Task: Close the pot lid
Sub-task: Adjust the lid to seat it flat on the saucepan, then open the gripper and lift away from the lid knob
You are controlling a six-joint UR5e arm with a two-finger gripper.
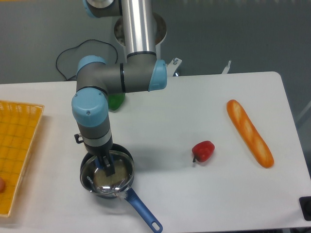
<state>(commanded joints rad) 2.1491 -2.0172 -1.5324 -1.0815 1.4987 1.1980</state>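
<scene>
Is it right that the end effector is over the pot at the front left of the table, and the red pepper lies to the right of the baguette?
Not quite. The end effector is over the pot at the front left, but the camera view shows the red pepper lying to the left of the baguette, not the right.

1. Baguette – lies on the white table, at the right.
2. Red pepper – near the table's middle.
3. Green thing, partly hidden.
4. Yellow basket at the left edge.
5. Black cable at the back.
</scene>
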